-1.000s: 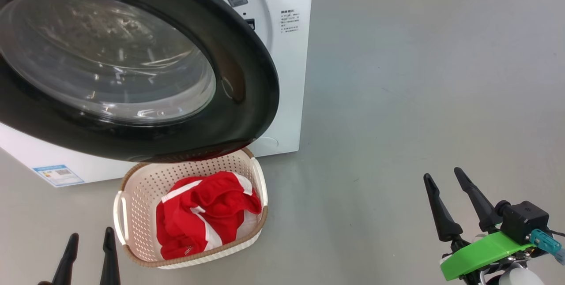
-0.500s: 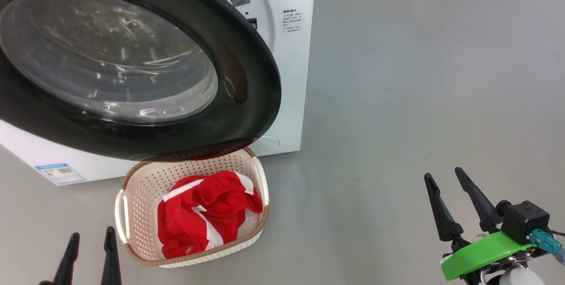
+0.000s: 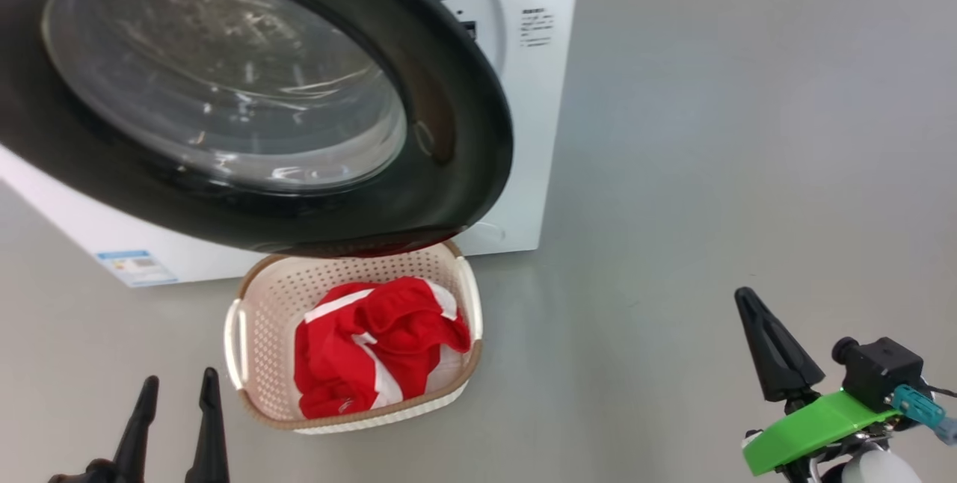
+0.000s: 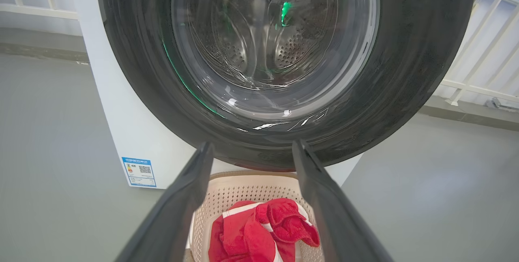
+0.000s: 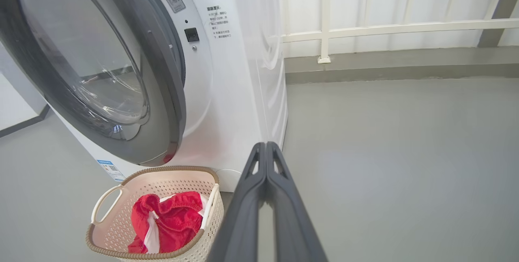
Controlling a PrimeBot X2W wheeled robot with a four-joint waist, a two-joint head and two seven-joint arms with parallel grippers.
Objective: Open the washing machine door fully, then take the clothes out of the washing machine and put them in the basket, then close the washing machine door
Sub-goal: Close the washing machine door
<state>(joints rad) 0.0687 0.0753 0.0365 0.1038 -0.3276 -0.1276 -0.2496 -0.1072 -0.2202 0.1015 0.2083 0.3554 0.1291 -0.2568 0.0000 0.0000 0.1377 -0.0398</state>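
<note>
The washing machine door [image 3: 471,131], black-framed with a bulging glass bowl, stands swung out from the white washing machine [image 3: 546,131] and overhangs the far end of the basket [image 3: 241,333]. The red clothes [image 3: 374,352] with white stripes lie in the basket. My left gripper [image 3: 180,380] is open and empty at the basket's near left. In the left wrist view its fingers [image 4: 194,181] frame the door [image 4: 405,71], the basket [image 4: 239,185] and the clothes [image 4: 259,229]. My right gripper [image 3: 748,300] is shut on nothing, far right over bare floor. Its joined fingers [image 5: 265,160] point at the machine's corner [image 5: 243,91].
Grey floor [image 3: 710,131] spreads to the right of the machine. A white railing [image 5: 385,28] and a low kerb run along the back. A blue sticker [image 3: 138,266] marks the machine's lower left front. A green bracket [image 3: 815,423] sits on my right wrist.
My right gripper has shut, its two fingers now together. The head camera has turned, so the whole picture slid right. Basket, clothes and door stay put.
</note>
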